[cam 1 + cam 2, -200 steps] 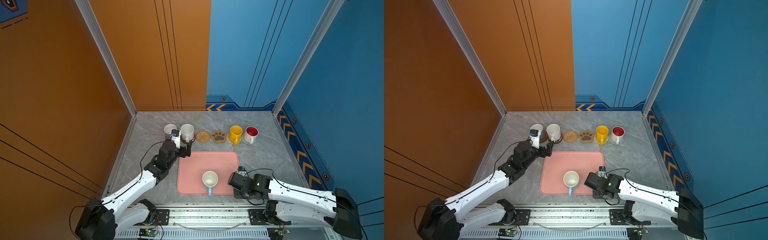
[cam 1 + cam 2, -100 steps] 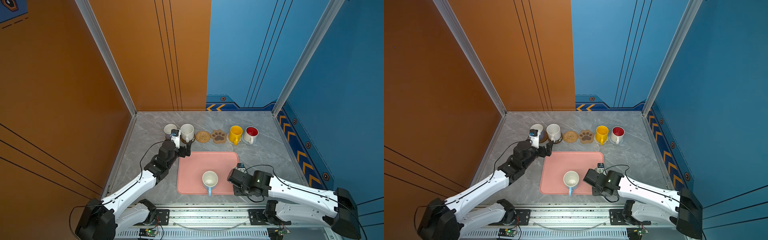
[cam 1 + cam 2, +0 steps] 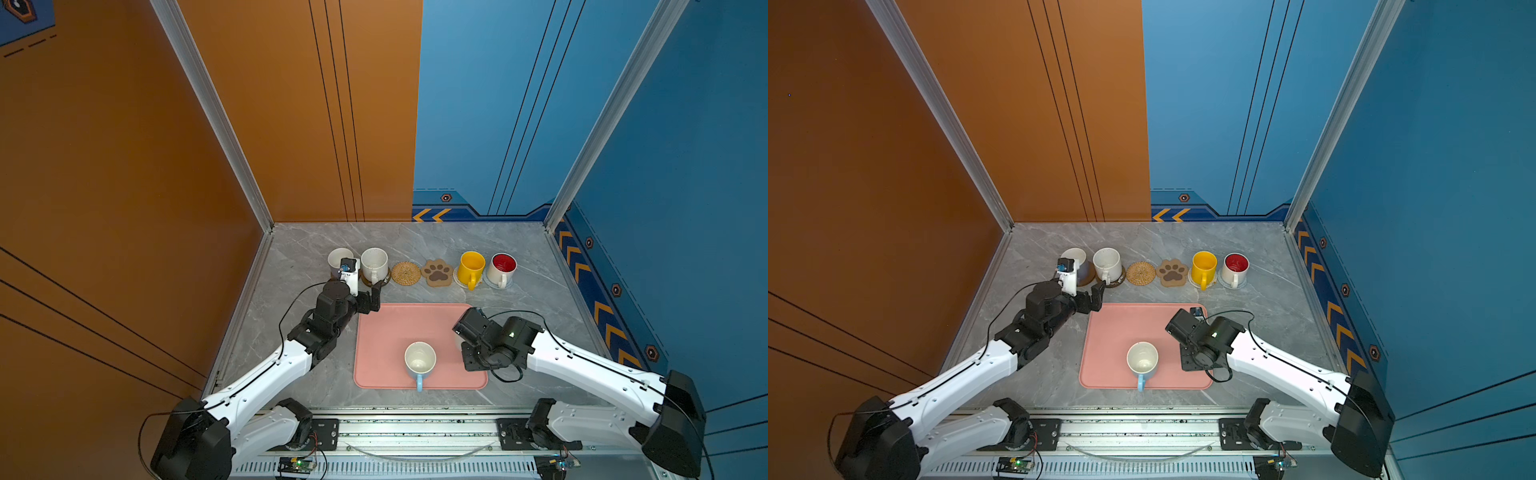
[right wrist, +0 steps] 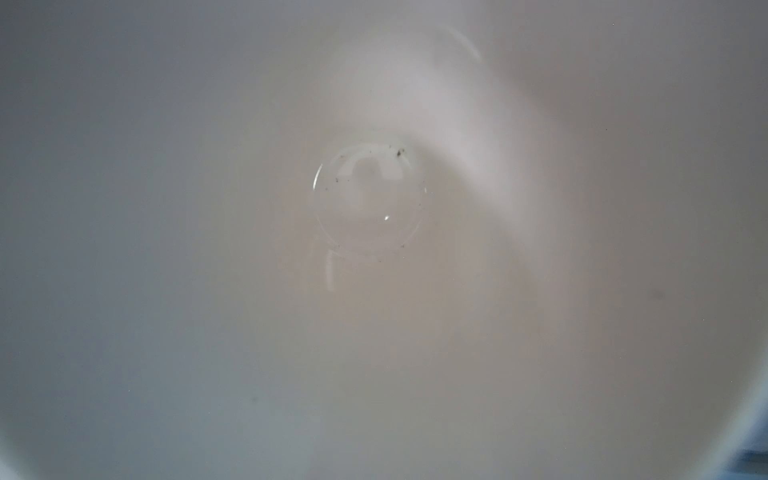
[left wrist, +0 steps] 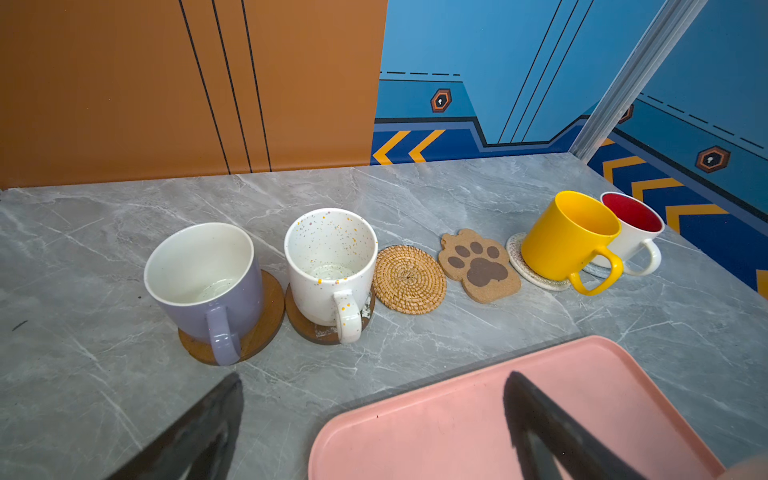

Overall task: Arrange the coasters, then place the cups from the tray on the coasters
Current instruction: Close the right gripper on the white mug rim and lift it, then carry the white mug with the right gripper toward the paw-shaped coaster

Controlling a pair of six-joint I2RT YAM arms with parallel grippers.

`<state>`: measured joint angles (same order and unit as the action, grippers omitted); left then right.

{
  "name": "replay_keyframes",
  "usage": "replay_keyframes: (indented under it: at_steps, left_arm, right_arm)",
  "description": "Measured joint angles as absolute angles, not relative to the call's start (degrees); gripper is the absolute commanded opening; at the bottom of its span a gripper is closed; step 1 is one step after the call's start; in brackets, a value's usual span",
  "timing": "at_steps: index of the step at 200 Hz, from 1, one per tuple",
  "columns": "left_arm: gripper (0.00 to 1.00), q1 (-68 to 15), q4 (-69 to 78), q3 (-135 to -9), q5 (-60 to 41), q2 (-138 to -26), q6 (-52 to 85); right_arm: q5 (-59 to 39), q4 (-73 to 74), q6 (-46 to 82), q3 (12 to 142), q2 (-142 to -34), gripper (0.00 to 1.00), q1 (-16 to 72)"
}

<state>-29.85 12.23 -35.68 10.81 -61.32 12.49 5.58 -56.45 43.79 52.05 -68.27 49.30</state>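
Currently the left hand (image 5: 374, 376) hangs wide open near the speckled cup (image 5: 330, 266); the right hand (image 3: 467, 328), closed over the tray (image 3: 390, 328), looks straight into a white cup (image 4: 374, 249).

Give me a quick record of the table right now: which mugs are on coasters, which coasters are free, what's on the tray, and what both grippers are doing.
mugs on coasters: lilac mug, speckled mug, yellow mug, red-inside mug
free coasters: rattan coaster, paw coaster
on tray: light blue mug, upright
left gripper: open, empty, by the tray's far left corner
right gripper: shut, over the tray; its camera looks into a white mug; grip not visible
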Motion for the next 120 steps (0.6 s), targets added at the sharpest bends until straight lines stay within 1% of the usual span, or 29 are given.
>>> replay_keyframes:
  at_steps: [50, 120]
  left_arm:
    - [0.98, -29.1, 12.3, -35.4, 10.8, -61.3, 12.5]
    - [0.98, -28.7, 12.2, -34.8, 10.8, -61.3, 13.1]
  right_arm:
    - [3.4, -57.0, 35.2, 59.2, -73.3, 0.00, 43.0]
    - [2.1, -57.5, 27.4, 68.1, -83.2, 0.00, 38.6]
